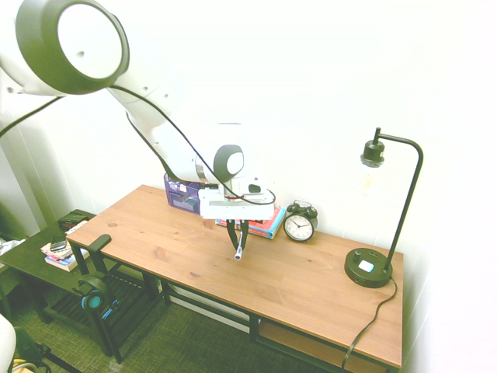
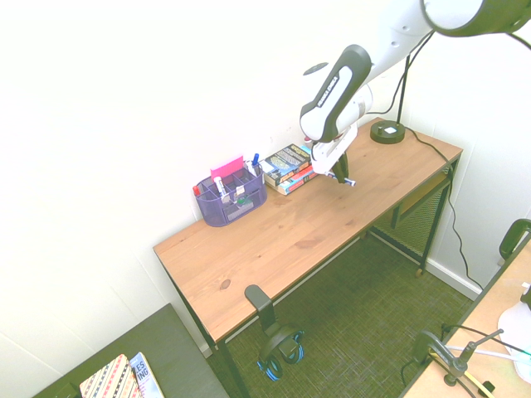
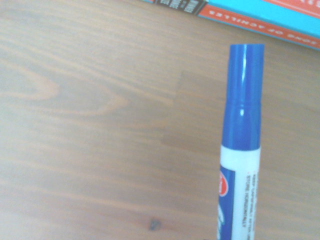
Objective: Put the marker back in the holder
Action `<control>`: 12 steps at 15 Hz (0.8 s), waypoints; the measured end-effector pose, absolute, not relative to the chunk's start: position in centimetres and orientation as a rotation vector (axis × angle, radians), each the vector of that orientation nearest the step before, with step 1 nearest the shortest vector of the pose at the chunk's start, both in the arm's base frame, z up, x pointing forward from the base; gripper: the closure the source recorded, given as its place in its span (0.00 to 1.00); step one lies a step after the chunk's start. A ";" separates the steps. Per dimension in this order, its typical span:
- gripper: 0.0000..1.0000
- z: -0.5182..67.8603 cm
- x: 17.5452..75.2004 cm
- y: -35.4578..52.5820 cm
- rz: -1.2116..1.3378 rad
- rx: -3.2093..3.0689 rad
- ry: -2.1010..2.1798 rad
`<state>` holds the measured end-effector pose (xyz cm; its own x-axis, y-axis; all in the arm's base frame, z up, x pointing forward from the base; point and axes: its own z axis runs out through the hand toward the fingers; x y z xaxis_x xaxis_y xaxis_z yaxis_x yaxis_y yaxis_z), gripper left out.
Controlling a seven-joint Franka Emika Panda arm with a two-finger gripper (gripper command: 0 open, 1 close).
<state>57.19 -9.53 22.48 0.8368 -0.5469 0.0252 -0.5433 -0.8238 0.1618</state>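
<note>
We've got the black two-finger claw (image 1: 238, 245) clenched on the slim white marker with the blue cap (image 3: 243, 100), above the brown wooden desk (image 2: 286, 253)! Behind it sit the stacked paperback books (image 2: 289, 168); in the first exterior view, our purple mesh organizer (image 2: 231, 203) stands far left, the round black alarm clock (image 1: 299, 223) just right.

A home study or small office, by its furniture: against a white wall stands a wooden desk (image 1: 311, 272); on it are a black lamp (image 1: 369, 268), a twin-bell alarm clock (image 1: 299, 224), a purple mesh organizer (image 2: 232, 199) with pens and books (image 2: 286, 170), while headphones (image 2: 280, 348) hang at the desk's edge
</note>
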 end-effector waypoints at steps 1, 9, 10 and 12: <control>1.00 24.2 56.6 -9.1 0.012 2.866 -0.850; 1.00 35.6 57.0 5.0 0.505 2.918 -0.860; 1.00 36.1 57.2 6.7 0.578 2.937 -0.875; 1.00 36.8 57.4 9.5 0.712 2.969 -0.892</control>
<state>57.39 9.46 36.80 0.7427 -0.5321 0.4065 -0.5145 -0.8420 -0.1623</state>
